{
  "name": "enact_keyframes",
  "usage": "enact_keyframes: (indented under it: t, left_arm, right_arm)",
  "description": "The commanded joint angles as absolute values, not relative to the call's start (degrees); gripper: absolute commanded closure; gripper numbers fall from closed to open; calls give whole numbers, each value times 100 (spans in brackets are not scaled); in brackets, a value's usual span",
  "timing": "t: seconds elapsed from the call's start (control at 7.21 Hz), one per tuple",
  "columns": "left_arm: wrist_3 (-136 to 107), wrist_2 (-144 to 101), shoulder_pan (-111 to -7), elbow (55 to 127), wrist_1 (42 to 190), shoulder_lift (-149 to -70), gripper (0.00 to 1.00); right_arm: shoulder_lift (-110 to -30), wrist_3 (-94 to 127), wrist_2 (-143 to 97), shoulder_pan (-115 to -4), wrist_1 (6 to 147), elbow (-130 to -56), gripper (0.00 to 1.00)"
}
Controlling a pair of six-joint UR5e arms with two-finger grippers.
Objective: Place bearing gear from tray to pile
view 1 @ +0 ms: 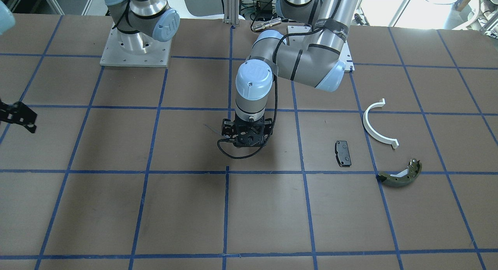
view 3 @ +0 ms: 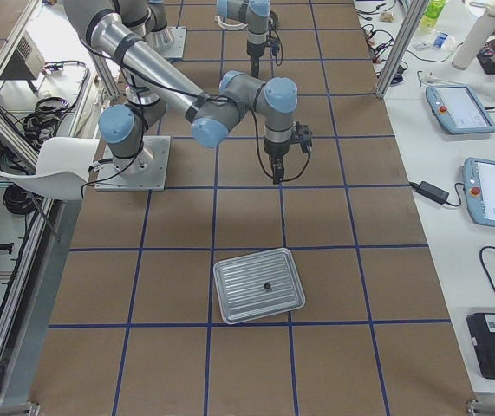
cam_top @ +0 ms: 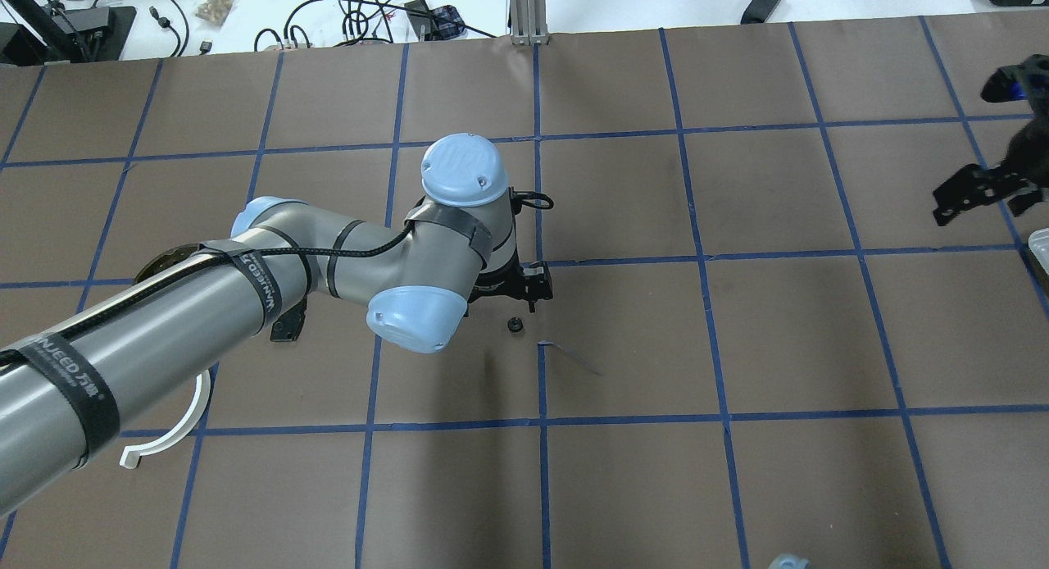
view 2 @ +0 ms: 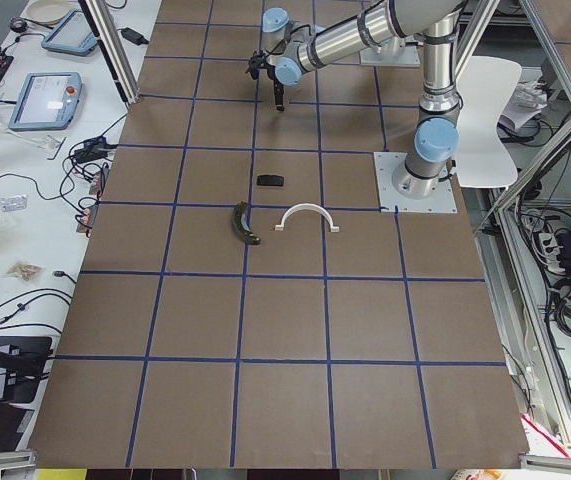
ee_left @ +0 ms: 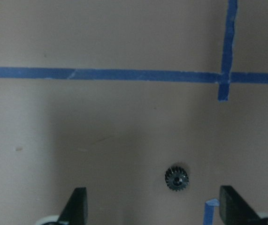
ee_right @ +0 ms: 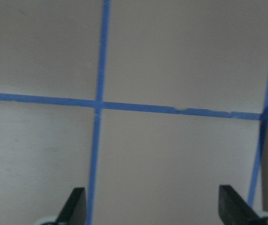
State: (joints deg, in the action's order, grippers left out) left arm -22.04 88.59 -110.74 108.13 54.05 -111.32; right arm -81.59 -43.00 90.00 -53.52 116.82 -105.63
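Gear (ee_left: 177,178) is seen loose on the table (cam_top: 737,331) at mid-span, well apart from tray (view 3: 238,293) and pile (view 1: 343,153), judged a hand-over spot, and is approached from above by the left gripper (ee_left: 152,206), fingers spread, while the right gripper (ee_right: 152,206), likewise spread and empty, is held near the tray.

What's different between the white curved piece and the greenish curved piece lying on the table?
The white half-ring is plain white; the brake shoe is olive-green. The half-ring is a thin, wide-sweeping band; the brake shoe is shorter and chunkier. Both are curved and lie loose on the table, apart from each other.
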Motion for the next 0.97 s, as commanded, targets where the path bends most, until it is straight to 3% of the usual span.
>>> enact_keyframes:
  t: [0.0,0.28,0.42,0.55,0.69,0.83]
  left_arm:
    - [-2189,8859,-11127,10819,5153,-11398,0]
    - [-2233,8851,-11162,10811,5036,-11583,0]
    - [-2180,8851,-11162,10845,5001,-11567,12]
    - [-2249,8816,-11162,10837,5001,-11610,42]
    - [-2267,8781,-11162,10846,4992,-11610,63]
    - [-2285,8789,-11162,10837,4992,-11619,78]
  right_arm:
    - [-7449,-6197,8660,-4031,12266,-10451,0]
    - [-6499,-6732,8656,-3709,12569,-9717,0]
    - [-6069,-6889,8631,-3674,12551,-9338,1]
    - [-5812,-6986,8605,-3500,12551,-9177,4]
    - [-5705,-7031,8639,-3385,12559,-9124,16]
    - [-5591,-7049,8648,-3384,12568,-9114,18]
